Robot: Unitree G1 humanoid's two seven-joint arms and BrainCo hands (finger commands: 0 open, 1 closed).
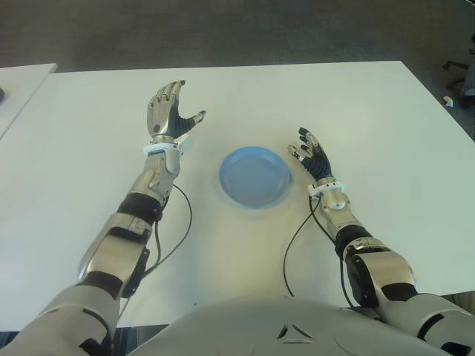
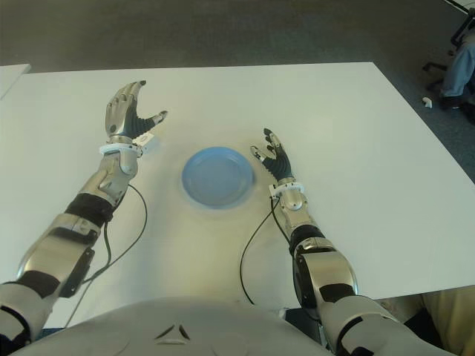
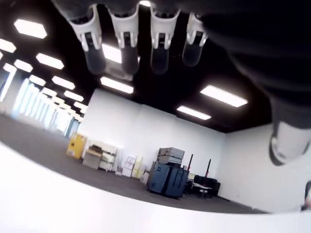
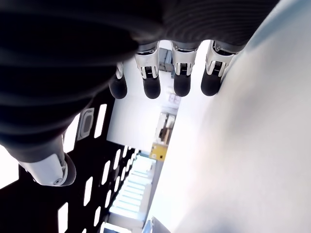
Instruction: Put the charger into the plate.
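Plate (image 1: 254, 176) just left of the right hand (image 1: 310, 153): plain light blue, no pattern. Table (image 1: 386, 133) under both hands: plain white. Left hand (image 1: 168, 110): silver metal back, black ribbed palm, white wrist band. Right hand: same black ribbing, black fingertips. Black cables (image 1: 293, 245) trail behind each wrist. Floor (image 1: 223, 30) beyond: dark grey.

White table (image 1: 386, 119); perhaps a chair (image 2: 454, 70) beyond it.

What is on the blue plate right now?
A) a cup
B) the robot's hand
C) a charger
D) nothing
D: the blue plate shows only its bare blue surface, with the left hand and right hand off to either side of it, fingers spread and holding nothing.
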